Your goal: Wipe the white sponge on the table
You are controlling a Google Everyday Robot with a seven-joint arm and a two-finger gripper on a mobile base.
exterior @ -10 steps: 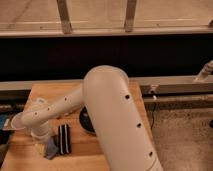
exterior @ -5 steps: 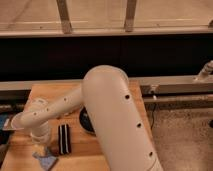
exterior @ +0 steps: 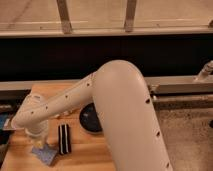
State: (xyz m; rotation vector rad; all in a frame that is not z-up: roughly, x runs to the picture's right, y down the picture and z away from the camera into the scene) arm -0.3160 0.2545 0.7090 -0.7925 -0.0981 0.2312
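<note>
My gripper [exterior: 36, 135] hangs low over the left front part of the light-brown wooden table [exterior: 85, 150], at the end of the white arm that reaches in from the right. It is shut. The white sponge does not show; the gripper and wrist cover the spot beneath them. A light-blue pad [exterior: 44, 154] hangs from the gripper's fingers.
A black ribbed block [exterior: 64, 138] lies right of the gripper. Behind it sits a dark round object [exterior: 90, 119], partly covered by the arm. The table's left edge is close to the gripper. A metal rail and a dark wall run behind the table.
The gripper has risen slightly. More of the light-blue pad now shows below it.
</note>
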